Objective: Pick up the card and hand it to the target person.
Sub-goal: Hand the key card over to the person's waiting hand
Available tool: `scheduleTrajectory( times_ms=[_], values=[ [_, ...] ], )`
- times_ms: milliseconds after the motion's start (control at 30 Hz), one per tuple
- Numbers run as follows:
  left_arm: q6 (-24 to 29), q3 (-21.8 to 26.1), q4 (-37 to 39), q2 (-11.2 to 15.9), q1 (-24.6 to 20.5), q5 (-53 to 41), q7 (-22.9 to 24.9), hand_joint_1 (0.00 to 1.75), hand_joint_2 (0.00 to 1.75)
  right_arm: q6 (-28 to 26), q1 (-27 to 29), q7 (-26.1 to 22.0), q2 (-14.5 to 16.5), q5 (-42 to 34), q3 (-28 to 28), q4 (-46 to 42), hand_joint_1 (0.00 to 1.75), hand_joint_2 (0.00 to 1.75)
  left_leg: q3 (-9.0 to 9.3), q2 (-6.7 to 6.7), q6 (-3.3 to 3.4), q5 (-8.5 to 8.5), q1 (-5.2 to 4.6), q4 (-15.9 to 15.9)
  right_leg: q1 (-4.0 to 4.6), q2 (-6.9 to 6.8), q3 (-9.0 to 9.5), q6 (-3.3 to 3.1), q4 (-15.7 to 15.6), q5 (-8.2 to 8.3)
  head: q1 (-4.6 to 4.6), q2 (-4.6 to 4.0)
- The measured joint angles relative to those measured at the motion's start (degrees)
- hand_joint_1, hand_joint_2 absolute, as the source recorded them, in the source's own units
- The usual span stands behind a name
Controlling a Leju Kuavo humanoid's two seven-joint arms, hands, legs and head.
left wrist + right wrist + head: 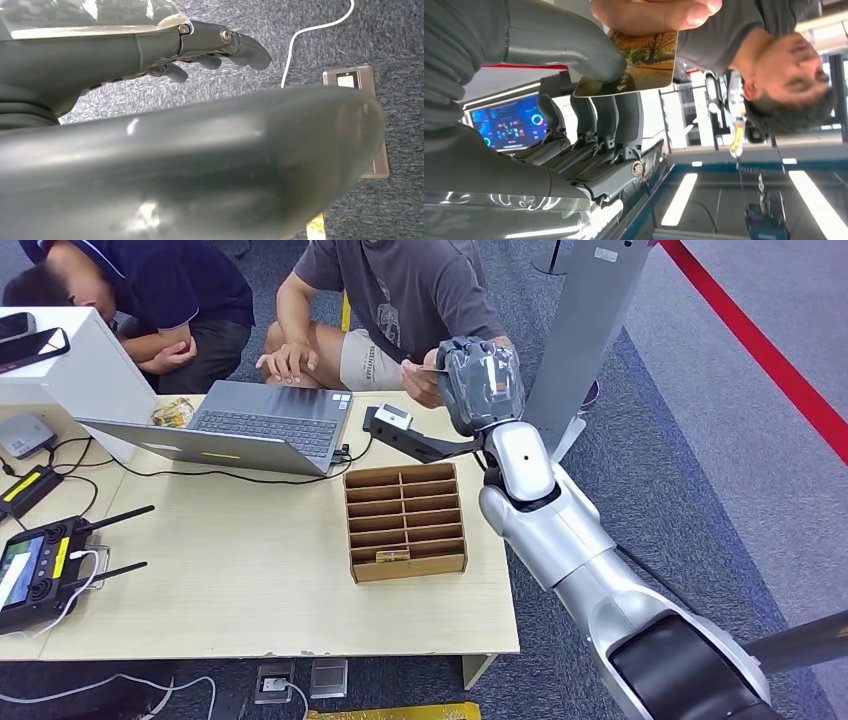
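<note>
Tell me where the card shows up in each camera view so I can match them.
Head view: the card is a thin edge between the right robot hand and the seated person's hand, beyond the table's far edge.
Left wrist view: not in it.
Right wrist view: the card, pinched between thumb and fingers, the person's hand on its other end.
Shared landmark: the person's hand.

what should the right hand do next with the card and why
Probably loosen its hold and let go. In the right wrist view the card sits pinched between the right hand thumb and fingers, and the person's hand already grips its far edge. The head view shows the arm stretched out to the seated person, so the card seems delivered.
</note>
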Motion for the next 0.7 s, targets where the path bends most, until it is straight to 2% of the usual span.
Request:
scheduleTrajectory(
  times_ms=[67,100,333,533,600,700],
  values=[
    [-0.01,0.0,0.01,0.03,0.0,0.0,0.02,0.0,0.0,0.33,0.01,0.14,0.16,0.03,0.17,0.9,0.18,1.75,0.0,0.0,0.0,0.0,0.0,0.0,0.0,0.0,0.0,0.0,0.0,0.0,0.01,0.0],
    [-0.01,0.0,0.01,0.05,0.0,0.0,0.04,0.0,0.0,0.42,0.02,0.18,0.25,0.03,0.27,1.31,0.0,1.75,0.01,0.0,0.0,0.0,0.0,0.0,0.0,0.0,0.0,0.0,0.0,0.0,0.01,0.0],
    [-0.01,0.0,0.02,0.11,0.0,-0.11,0.58,0.0,0.0,0.59,0.15,0.35,0.54,-0.54,0.69,3.26,0.0,1.75,0.0,0.0,0.0,0.0,0.0,0.0,0.0,0.0,0.0,0.0,0.0,0.0,0.01,0.0],
    [-0.05,0.0,0.02,0.3,0.0,-0.2,0.66,0.0,0.0,0.3,0.76,-0.99,0.53,-4.06,0.68,3.45,0.0,1.75,0.01,0.0,0.0,0.0,0.0,0.0,0.0,0.0,-0.01,0.0,0.0,0.0,0.02,0.0],
    [-0.11,0.0,0.03,0.36,0.01,-0.25,0.66,0.0,0.0,0.05,1.61,-3.56,0.52,-9.0,0.34,2.62,0.0,1.75,0.02,0.01,0.0,0.0,0.0,0.0,0.0,0.0,-0.01,0.0,0.0,0.0,0.01,0.0],
    [-0.17,0.0,0.04,0.4,0.01,-0.31,0.68,0.0,0.0,0.01,3.85,-9.32,0.49,-22.45,-0.74,0.16,0.0,1.75,0.03,0.01,0.0,0.0,0.0,0.0,0.0,0.0,-0.01,0.0,0.0,0.0,-0.01,0.0]
  ],
)
